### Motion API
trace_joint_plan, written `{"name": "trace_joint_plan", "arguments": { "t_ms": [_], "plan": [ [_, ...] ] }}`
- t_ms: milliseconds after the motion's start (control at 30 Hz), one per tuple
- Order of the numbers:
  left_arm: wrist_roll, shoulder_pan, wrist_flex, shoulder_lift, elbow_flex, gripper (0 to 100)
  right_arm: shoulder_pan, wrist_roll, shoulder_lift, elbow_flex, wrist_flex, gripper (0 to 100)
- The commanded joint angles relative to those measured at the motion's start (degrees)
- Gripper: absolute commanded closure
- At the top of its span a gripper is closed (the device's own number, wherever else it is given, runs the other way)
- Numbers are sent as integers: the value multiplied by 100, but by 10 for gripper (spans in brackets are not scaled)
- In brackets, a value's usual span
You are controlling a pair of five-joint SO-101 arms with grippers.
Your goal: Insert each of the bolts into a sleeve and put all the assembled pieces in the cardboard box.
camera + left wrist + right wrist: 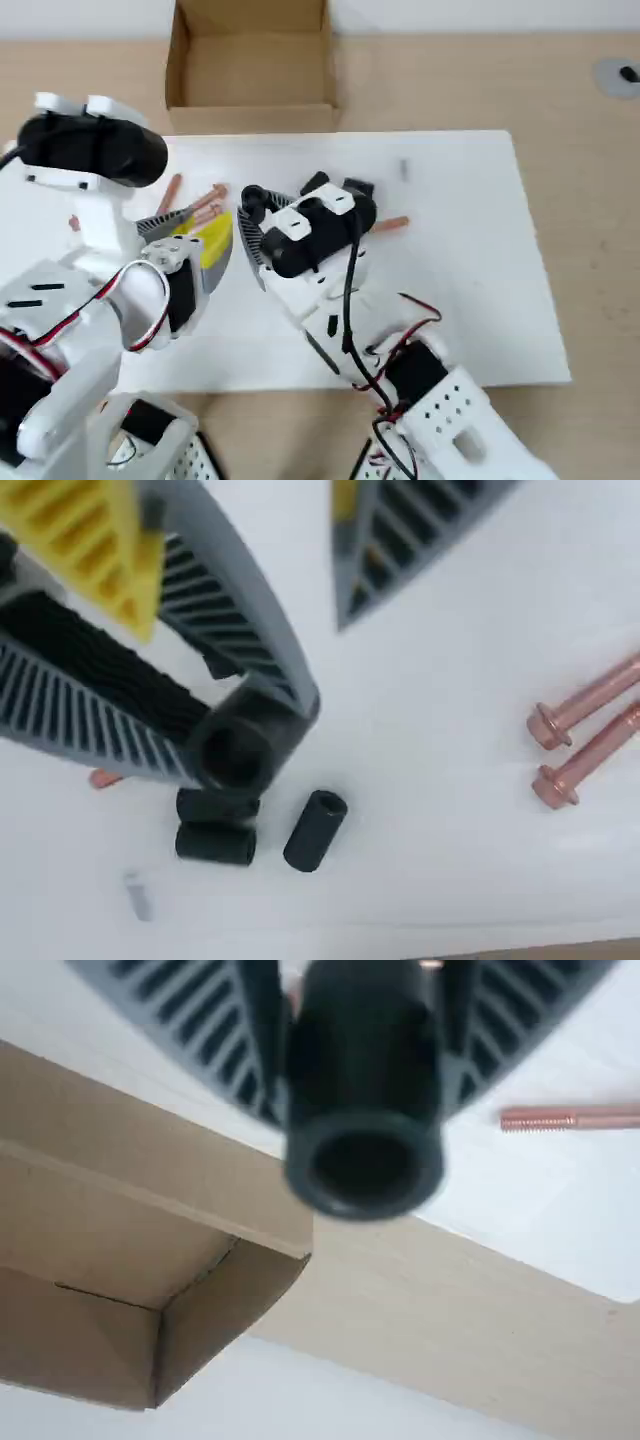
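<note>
- Where the two arms lean over the white mat (pixel 470 300), the left gripper (pixel 190 232) hangs low; its two fingers are spread wide with nothing between them; one finger is yellow.
- Just beside it is the right gripper (pixel 250 215); it squeezes a black sleeve (pixel 365 1160) tight between its grey fingers; you can see the round hole at the end of the sleeve.
- Three loose sleeves lie on the mat close to the held one; the first loose sleeve (pixel 215 805) and the second loose sleeve (pixel 215 845) lie side by side and touch; the third loose sleeve (pixel 315 830) lies just beside them, turned a different way.
- A little farther on, a copper bolt (pixel 590 698) lies flat on the mat right next to a second bolt (pixel 595 752); both are apart from the sleeves; a third bolt (pixel 170 190) lies near them.
- On the other side of the right arm, a lone bolt (pixel 390 224) lies flat on the mat by itself.
- Farthest away is the cardboard box (pixel 250 118); it sits on the wooden table (pixel 580 200), just past the far edge of the mat; its top is open.
</note>
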Motion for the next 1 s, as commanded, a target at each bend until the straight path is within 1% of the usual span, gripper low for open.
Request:
{"name": "trace_joint_plan", "arguments": {
  "t_ms": [0,67,233,267,333,433,533,700,767,867,900,933,967],
  "plan": [
    [-299,-123,-35,22,-35,887,-22,62,31,-409,97,989],
    [-404,-589,-255,22,475,888,13,62,31,-409,308,989],
    [-413,-2576,-1310,356,2084,887,207,53,22,-681,1099,989],
    [-413,-2884,-1459,532,2338,888,268,62,22,-787,1231,989],
    [-308,-3253,-1662,954,2690,889,426,62,22,-998,1477,989],
    [229,-3411,-1908,1666,2963,889,479,79,31,-1209,1714,989],
    [88,-3402,-2356,2413,2989,887,479,273,31,-1235,1881,989],
    [-1152,-3341,-2954,3477,2620,886,488,440,31,-1226,2189,989],
    [-1767,-3182,-3103,3785,2391,886,505,598,31,-1226,2189,989],
    [-2514,-2866,-3376,4180,2048,886,716,800,31,-1244,2154,989],
    [-2567,-2831,-3516,4295,1960,886,804,897,31,-1244,2154,989],
    [-2462,-2822,-3640,4418,1881,886,884,985,31,-1244,2154,989],
    [-2163,-2831,-3692,4523,1785,888,971,1064,31,-1244,2154,989]
  ]
}}
